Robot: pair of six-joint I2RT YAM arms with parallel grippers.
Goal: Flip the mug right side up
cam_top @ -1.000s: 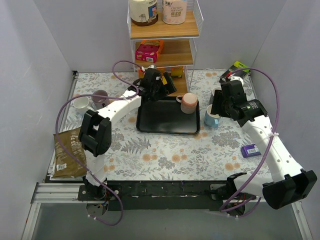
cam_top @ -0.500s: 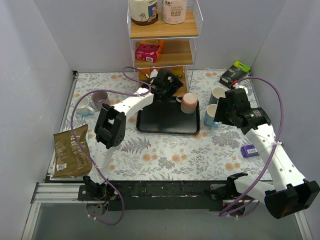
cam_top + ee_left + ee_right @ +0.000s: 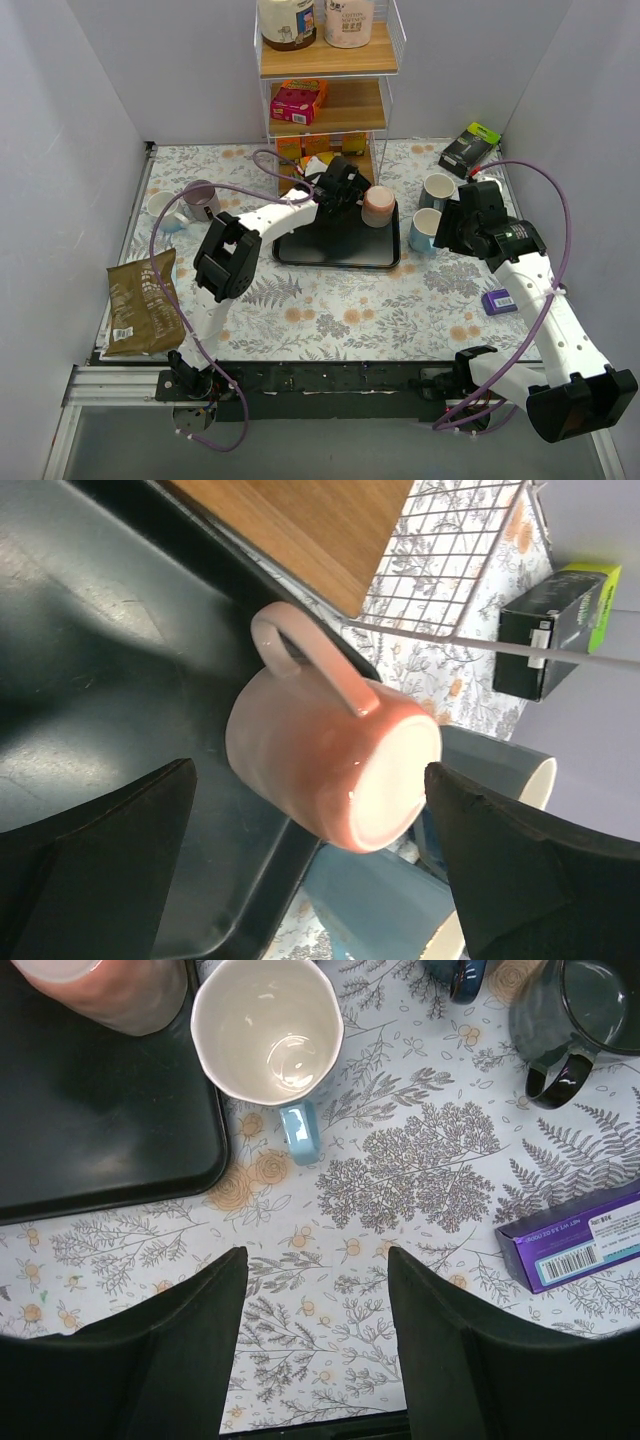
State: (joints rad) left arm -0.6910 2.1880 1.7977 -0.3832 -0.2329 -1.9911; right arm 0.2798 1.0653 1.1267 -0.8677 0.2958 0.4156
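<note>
1. The jaws of the left arm (image 3: 272, 212) stand wide apart and hold nothing. Its dark fingers (image 3: 90, 870) frame the pink ceramic mug (image 3: 330, 770) on either side without touching it.
2. The jaws of the right arm (image 3: 535, 285) are spread too and empty. They hang over the floral-patterned counter (image 3: 420, 1170), near a light blue mug with a white inside (image 3: 267, 1030).
3. The pink mug stands mouth-down, pale base up, in the far right corner of the flat black tray (image 3: 330, 245). In the top view its handle points left.
4. The left wrist view alone gives the handle's loop close up. It also shows the wire grid (image 3: 450, 560) of the wooden-shelved rack (image 3: 325, 95) just behind the mug, and a black-and-green box (image 3: 555, 620) beyond that.
5. The right wrist view alone looks straight down into the light blue mug, which is upright with nothing in it. A dark translucent mug (image 3: 585, 1010) stands upright well to its right, with a purple barcoded box (image 3: 590, 1240) lying nearer.
6. Only the top view takes in the counter's left side, with a white cup (image 3: 163, 208), a mauve cup (image 3: 200, 195) and a flat brown bag (image 3: 140, 305). It also shows the rack's load, two jars (image 3: 288, 22) on the top shelf and a pink carton (image 3: 298, 100) below.
</note>
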